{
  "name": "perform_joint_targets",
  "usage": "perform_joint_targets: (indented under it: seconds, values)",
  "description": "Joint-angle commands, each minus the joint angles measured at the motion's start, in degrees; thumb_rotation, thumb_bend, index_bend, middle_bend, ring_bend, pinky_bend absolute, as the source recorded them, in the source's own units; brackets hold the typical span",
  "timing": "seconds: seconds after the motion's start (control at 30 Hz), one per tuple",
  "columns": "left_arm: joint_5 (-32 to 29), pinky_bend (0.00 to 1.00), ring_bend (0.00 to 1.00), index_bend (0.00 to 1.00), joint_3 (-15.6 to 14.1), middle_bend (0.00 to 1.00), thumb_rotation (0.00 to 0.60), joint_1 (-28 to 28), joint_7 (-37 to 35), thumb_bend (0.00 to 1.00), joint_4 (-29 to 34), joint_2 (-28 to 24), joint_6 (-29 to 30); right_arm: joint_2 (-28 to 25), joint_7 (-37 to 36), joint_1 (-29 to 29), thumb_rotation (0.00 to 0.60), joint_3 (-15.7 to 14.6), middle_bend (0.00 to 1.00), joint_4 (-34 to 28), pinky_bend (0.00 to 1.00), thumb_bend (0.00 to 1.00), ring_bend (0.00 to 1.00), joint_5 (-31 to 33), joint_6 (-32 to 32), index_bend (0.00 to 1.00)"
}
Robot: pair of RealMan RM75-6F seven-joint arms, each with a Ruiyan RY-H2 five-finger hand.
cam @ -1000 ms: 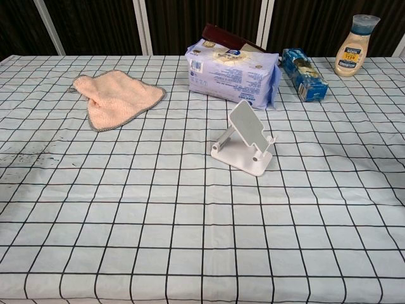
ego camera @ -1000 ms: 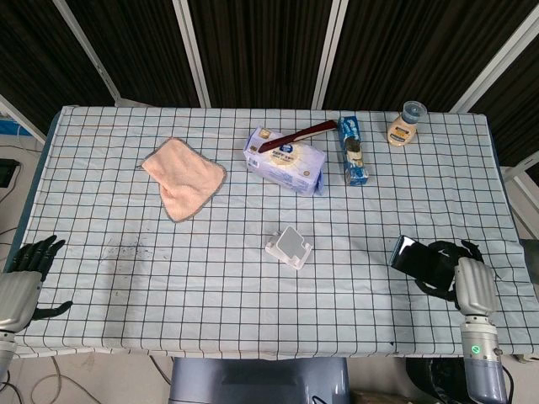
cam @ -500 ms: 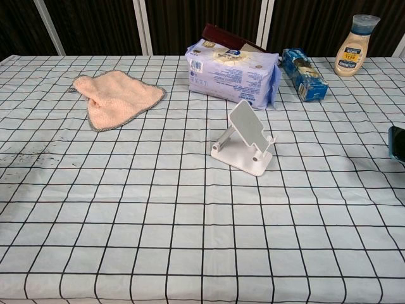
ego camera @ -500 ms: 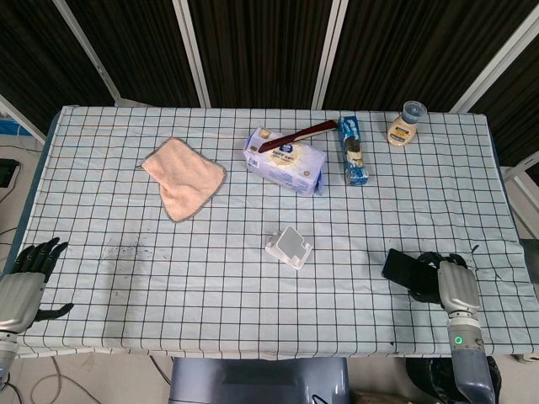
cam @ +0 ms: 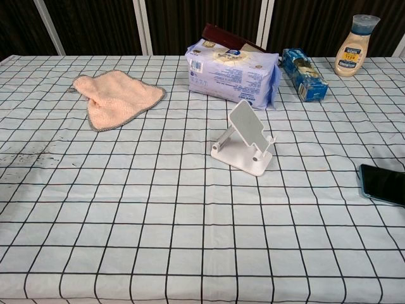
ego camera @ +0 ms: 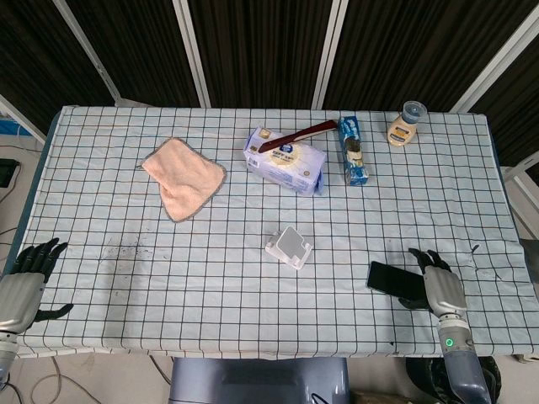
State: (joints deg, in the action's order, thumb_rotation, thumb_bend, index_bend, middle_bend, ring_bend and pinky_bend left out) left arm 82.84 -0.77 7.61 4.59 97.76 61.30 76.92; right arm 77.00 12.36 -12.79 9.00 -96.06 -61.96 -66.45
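Now the right hand (ego camera: 440,286) has let go of a black phone (ego camera: 394,280) at the near right part of the desk (ego camera: 101,210). Its fingers lie over the right end of the phone, and the rest of the phone sticks out to the left, flat on the checked cloth. In the chest view only the left end of the phone (cam: 383,183) shows at the right edge, and the hand itself is outside that picture.

Left of the phone and a little farther stands a white phone stand (ego camera: 288,247), near it but apart. The left hand (ego camera: 24,279) is at the near left corner, just off the desk edge, with fingers spread and nothing in it.

At the far side lie a pink towel (ego camera: 183,178), a pack of wet wipes (ego camera: 285,160) with a dark red object (ego camera: 296,135) resting on it, a blue box (ego camera: 353,150) and a sauce bottle (ego camera: 405,124).
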Motion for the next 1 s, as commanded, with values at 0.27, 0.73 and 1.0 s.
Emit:
perform_joint_targets:
  seconds: [0.27,0.73,1.0]
  values:
    - [0.0,0.00,0.00,0.00,0.1,0.00,0.600,-0.1,0.0,0.00,-0.1,0.0,0.1,-1.0,-1.4,0.0,0.600,-0.1,0.16,-0.7,0.15,0.04,0.06,-1.5,-1.6,0.11]
    - [0.2,0.00,0.00,0.00,0.1,0.00,0.600,-0.1,-0.3,0.00,-0.2,-0.1,0.2,-10.5,-2.2,5.5,0.600,-3.0,0.07,-2.6,0.15,0.07,0.01,-13.6,-13.6,0.07]
    - [0.5,0.00,0.00,0.00,0.1,0.00,0.600,-0.1,-0.4,0.00,-0.3,-0.1,0.3,-9.9,-5.1,7.1,0.600,-3.9,0.06,-0.2,0.15,0.07,0.01,-17.0,-16.8,0.05]
